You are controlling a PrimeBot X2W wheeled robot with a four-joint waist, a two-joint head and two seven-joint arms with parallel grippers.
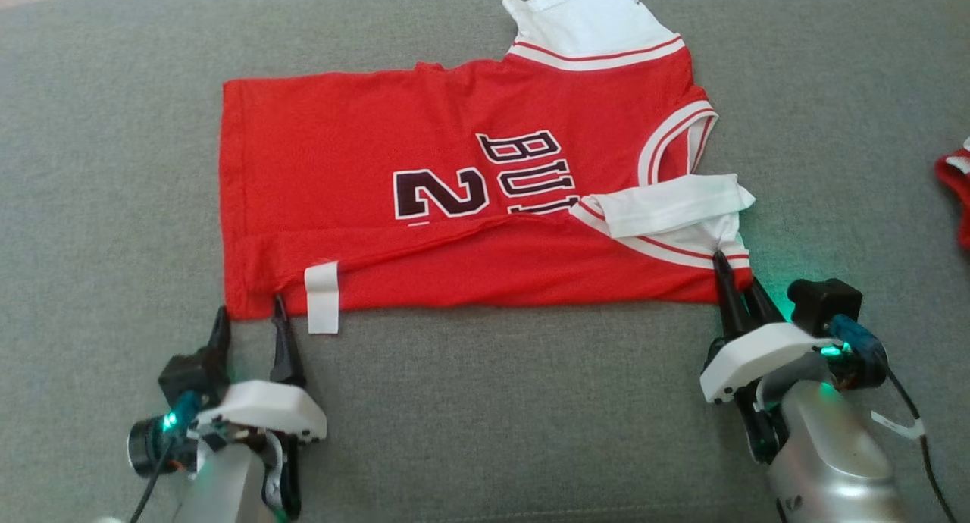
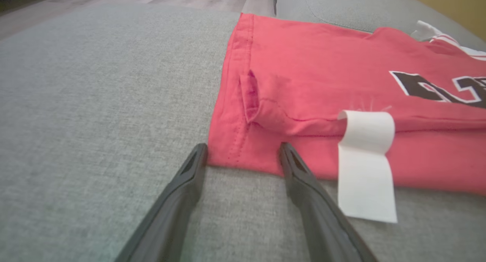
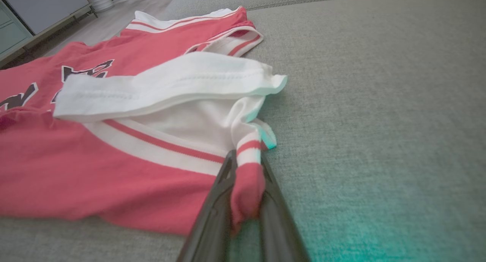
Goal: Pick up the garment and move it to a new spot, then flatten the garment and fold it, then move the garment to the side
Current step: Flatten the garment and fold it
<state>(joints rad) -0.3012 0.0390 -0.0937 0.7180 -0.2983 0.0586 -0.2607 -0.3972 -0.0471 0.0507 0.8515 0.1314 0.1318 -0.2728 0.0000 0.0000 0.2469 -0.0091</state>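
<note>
Left gripper (image 1: 250, 311) is noted spread wide, its fingertips set at the near hem corner of the red jersey (image 1: 341, 167). Right gripper (image 1: 736, 277) is pinched on the jersey's near shoulder corner. Jersey is spread on the grey cushion (image 1: 485, 402), near edge folded over.

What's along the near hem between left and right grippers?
Head view: the edge of the jersey runs from left gripper to right gripper; one white label strip hangs over it onto the grey cushion, near the left.
</note>
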